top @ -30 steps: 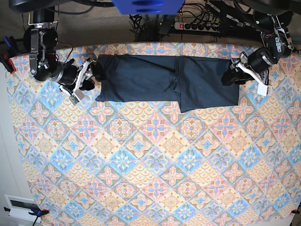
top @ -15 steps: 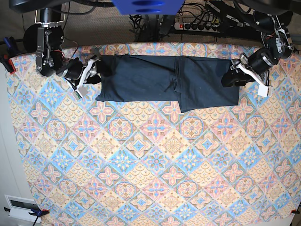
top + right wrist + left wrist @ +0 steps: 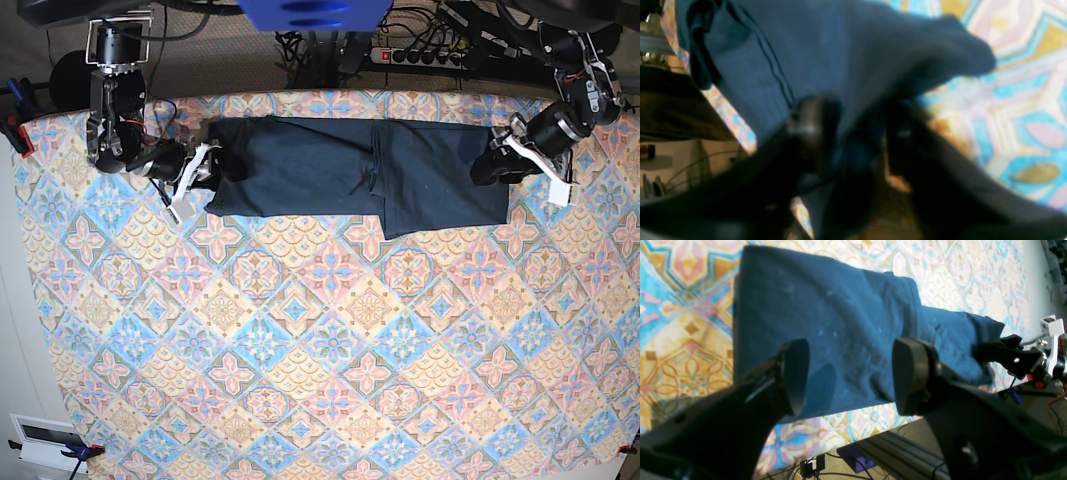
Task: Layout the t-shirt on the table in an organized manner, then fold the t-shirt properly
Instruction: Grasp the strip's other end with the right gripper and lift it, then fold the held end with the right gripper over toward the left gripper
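Folded shirt (image 3: 355,170) on table (image 3: 320,340), left gripper (image 3: 848,373) fingers spread over one end, right gripper (image 3: 853,133) fingers pinching the other end

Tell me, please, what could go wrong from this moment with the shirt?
The right gripper is pinching only a thin bunch of the t-shirt edge, so the cloth may slip out. The left gripper stands open above the other end; a pull from one side alone could drag the folded strip askew.

A power strip (image 3: 428,55) with tangled black cables lies on the beige floor (image 3: 215,60) beyond the table's far edge; a pale wall (image 3: 12,330) runs along its left side.
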You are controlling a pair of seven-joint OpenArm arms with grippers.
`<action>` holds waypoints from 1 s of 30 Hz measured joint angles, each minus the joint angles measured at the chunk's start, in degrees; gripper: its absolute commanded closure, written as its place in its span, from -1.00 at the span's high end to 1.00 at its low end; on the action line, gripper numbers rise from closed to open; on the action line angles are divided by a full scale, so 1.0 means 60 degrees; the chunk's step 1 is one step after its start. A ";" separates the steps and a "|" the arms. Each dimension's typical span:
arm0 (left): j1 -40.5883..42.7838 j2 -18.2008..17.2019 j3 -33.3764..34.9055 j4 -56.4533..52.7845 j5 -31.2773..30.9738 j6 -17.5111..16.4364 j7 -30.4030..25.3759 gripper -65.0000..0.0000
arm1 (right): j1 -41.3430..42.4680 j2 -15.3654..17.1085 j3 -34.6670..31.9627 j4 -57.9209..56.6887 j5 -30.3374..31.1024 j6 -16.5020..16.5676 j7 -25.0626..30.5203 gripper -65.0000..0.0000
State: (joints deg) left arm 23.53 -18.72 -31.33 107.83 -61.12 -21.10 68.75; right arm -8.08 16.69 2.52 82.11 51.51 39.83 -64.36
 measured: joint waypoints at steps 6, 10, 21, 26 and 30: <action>-0.0029 0.0011 -0.0127 0.0000 -0.0022 -0.0007 -0.0033 0.18 | -0.0018 -0.0062 0.0801 0.0000 -0.0018 0.0004 -0.0342 -0.97; -0.0033 0.0076 -0.0412 0.0000 0.0000 0.0004 -0.0036 0.18 | 0.0415 0.0000 0.2233 -0.0062 -0.0240 -0.0011 -0.1158 -0.99; -0.0036 0.0182 -0.0419 0.0000 0.0036 0.0000 -0.0036 0.18 | 0.2510 0.0761 0.2710 0.0022 -0.0113 -0.0004 -0.1341 -0.99; -0.0044 0.0586 -0.0408 0.0000 0.0721 0.0000 -0.0033 0.18 | 0.2135 0.0794 0.1701 0.0827 -0.0372 -0.0044 -0.1730 -0.99; -0.0138 0.0831 -0.0382 0.0000 0.1031 -0.0018 -0.0047 0.18 | 0.2350 0.0703 0.0087 0.2302 -0.0142 -0.0025 -0.1370 -0.99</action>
State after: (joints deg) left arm 22.70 -13.74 -33.63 107.83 -54.94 -21.21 68.47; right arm 6.02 20.91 3.05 95.92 50.65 39.68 -72.58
